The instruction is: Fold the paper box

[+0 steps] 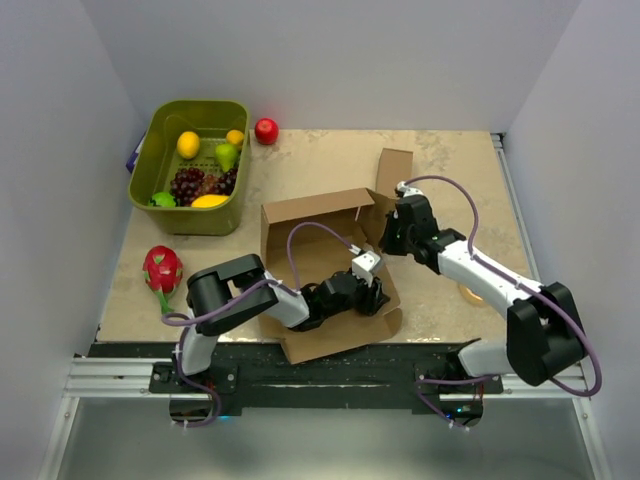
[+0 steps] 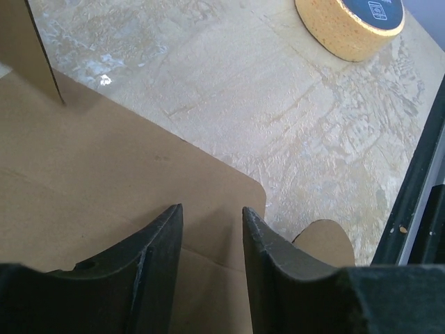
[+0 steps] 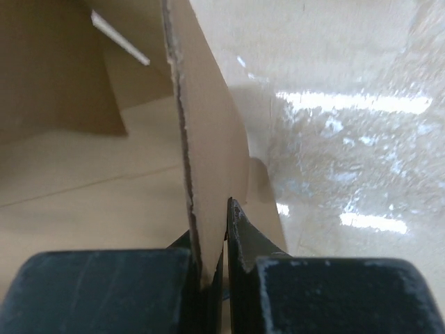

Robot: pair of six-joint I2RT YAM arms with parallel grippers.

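Two grippers at the paper box (image 1: 310, 212): right gripper (image 3: 212, 223) pinches its upright flap (tightly); left gripper (image 2: 212, 209) hovers half-open, empty.

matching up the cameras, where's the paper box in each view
Top external: the paper box sits centre, between both arms.
Left wrist: its flat panel fills the left and bottom, beyond the left fingers.
Right wrist: its upright wall runs down the centre, pinched by the right fingers.
Shared landmark: the beige mottled tabletop.
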